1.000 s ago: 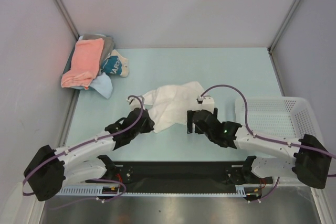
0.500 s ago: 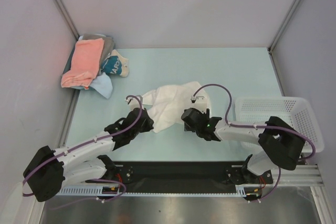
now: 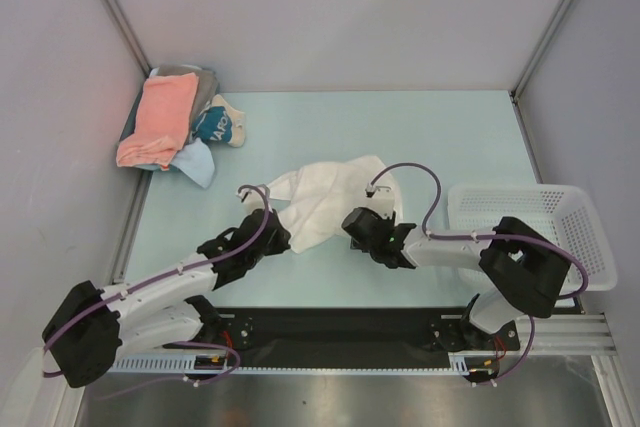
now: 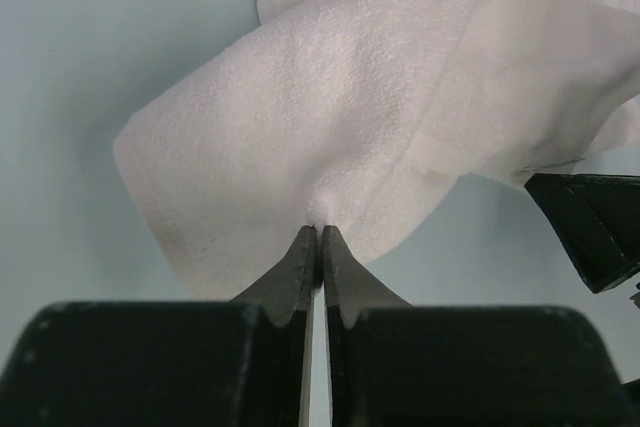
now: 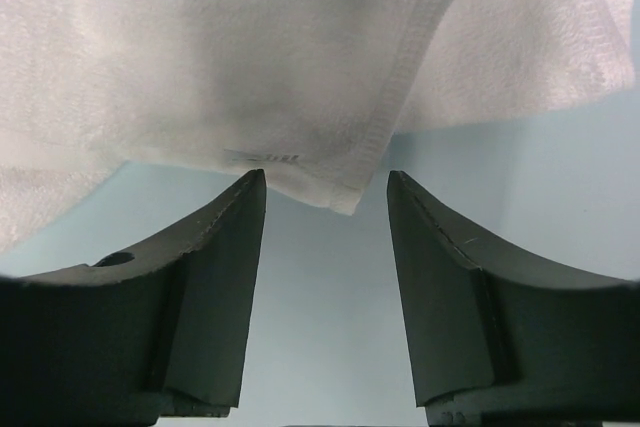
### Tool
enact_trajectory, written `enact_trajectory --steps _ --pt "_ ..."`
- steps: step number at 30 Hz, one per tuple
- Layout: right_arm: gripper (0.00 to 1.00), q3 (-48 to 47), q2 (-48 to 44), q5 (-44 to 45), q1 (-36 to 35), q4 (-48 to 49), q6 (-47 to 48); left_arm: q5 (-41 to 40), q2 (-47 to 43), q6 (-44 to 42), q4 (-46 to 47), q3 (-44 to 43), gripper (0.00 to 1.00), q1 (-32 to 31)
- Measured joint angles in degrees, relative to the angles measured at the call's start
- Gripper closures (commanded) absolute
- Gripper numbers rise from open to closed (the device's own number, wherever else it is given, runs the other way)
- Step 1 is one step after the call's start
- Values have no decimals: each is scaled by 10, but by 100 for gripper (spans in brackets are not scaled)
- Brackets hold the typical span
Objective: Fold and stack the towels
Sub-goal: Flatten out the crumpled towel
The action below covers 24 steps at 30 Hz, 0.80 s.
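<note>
Left gripper point(image 4: 318, 235) hovers shut over white towel point(image 3: 330, 192), its length running near-left to far-right.

Both arms reach forward and inward, elbows low, wrists angled toward each other. The left gripper point(image 4: 318, 234) has its fingers pressed together, just above the towel point(image 4: 380, 97). The right gripper point(image 5: 326, 187) holds its fingers apart, near the left one.
</note>
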<state>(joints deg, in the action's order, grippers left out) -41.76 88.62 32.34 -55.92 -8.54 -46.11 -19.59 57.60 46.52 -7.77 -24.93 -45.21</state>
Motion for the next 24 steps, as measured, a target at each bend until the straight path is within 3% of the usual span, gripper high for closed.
enact_trajectory --steps 3,8,10,13,18,24 --pt "51 6 -3 0 0 3 -5 0 0 0 0 2 92 0" --pt "90 7 -2 -2 4 8 -8 0 -6 0 3 14 89 0" --pt "98 7 -3 0 5 5 -11 0 -11 0 3 20 88 0" --pt "100 10 -30 5 5 -21 -13 0 -17 0 3 21 86 0" --pt "100 14 -176 18 5 -90 -5 1 -24 0 4 29 81 0" --pt "100 18 -290 21 10 -158 6 7 -24 -1 17 50 51 0"
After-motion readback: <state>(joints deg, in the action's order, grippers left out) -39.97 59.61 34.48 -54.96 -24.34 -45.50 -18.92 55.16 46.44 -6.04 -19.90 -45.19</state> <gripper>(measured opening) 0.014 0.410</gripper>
